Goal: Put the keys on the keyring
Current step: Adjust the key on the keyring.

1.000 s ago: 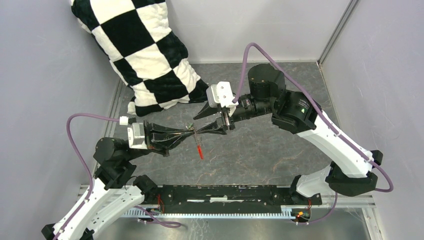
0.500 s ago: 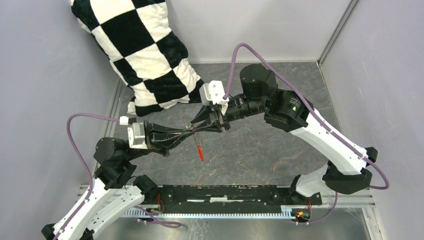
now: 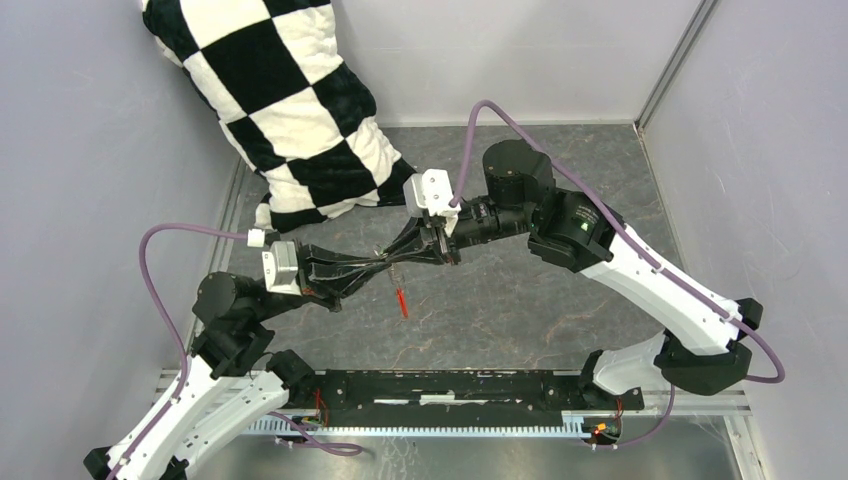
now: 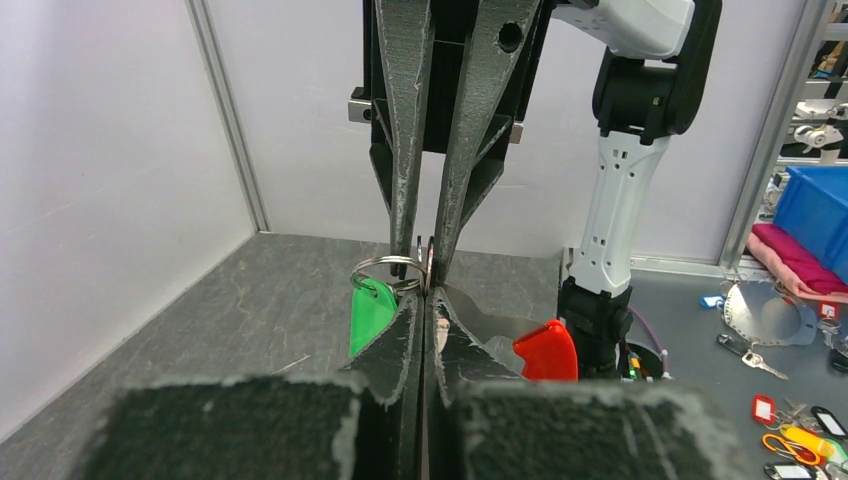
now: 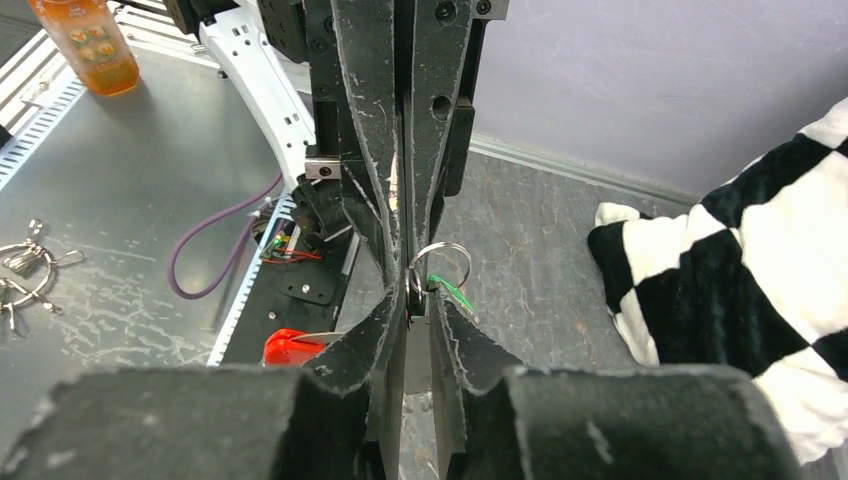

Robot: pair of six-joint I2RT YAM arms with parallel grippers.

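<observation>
The two grippers meet tip to tip above the middle of the table. My left gripper (image 3: 383, 264) (image 4: 425, 300) is shut on the edge of the keyring's silvery ring (image 4: 388, 264). A key with a green head (image 4: 371, 316) hangs on that ring, and the red tag (image 3: 401, 301) (image 4: 548, 350) dangles below. My right gripper (image 3: 397, 256) (image 5: 418, 300) comes from the opposite side. Its jaws stand a slim gap apart around the ring (image 5: 441, 262), right at the left fingertips. Green (image 5: 453, 292) and red (image 5: 290, 348) show either side of its fingers.
A black-and-white checkered pillow (image 3: 290, 100) (image 5: 760, 260) lies at the back left, close behind the grippers. Grey walls enclose the table. Beyond the front rail (image 3: 450, 385) lie an orange bottle (image 5: 85, 45), spare rings (image 5: 25, 265) and a blue bin (image 4: 815, 215).
My right arm barely moved, its gripper already at the ring at the left gripper's tip, and its jaws narrowed from wide apart to a slim gap. The left gripper stayed shut, hardly moving.
</observation>
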